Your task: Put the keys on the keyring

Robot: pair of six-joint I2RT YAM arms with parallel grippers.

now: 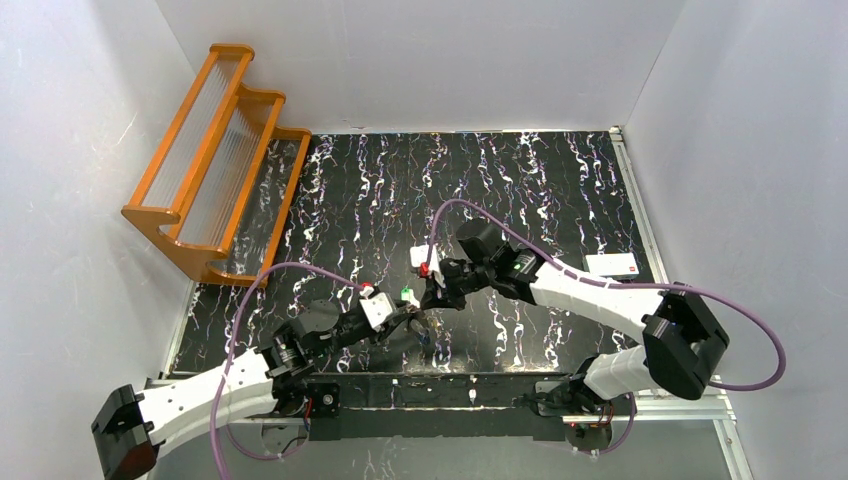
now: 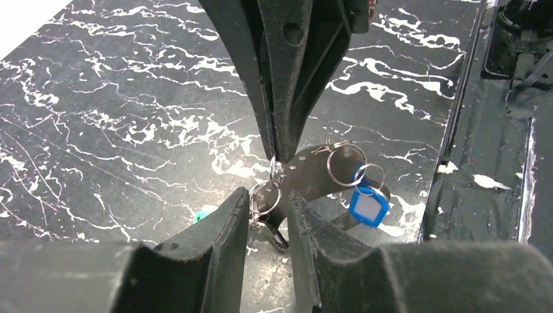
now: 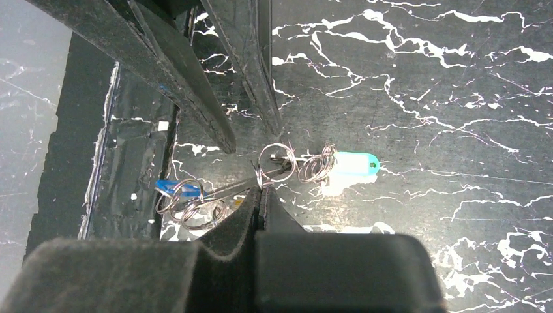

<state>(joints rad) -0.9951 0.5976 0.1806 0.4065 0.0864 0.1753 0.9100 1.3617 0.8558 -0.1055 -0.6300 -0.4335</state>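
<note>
Keyring [image 3: 274, 161]: right gripper [image 3: 262, 194] is pinching it, jaws closed; left gripper [image 2: 266, 199], narrowly parted, is facing its rings from directly opposite.

left pincer [image 2: 267, 199] slightly parted, right pincer [image 3: 262, 195] pressed tight together, the two tips nearly meeting.

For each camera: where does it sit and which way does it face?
Top external: high behind the bases, looking down on the table; both arms show.
Left wrist: faces the keyring; left gripper below, right gripper above.
Right wrist: faces the left gripper; its shut fingers below.
Both wrist views share the blue key.
</note>
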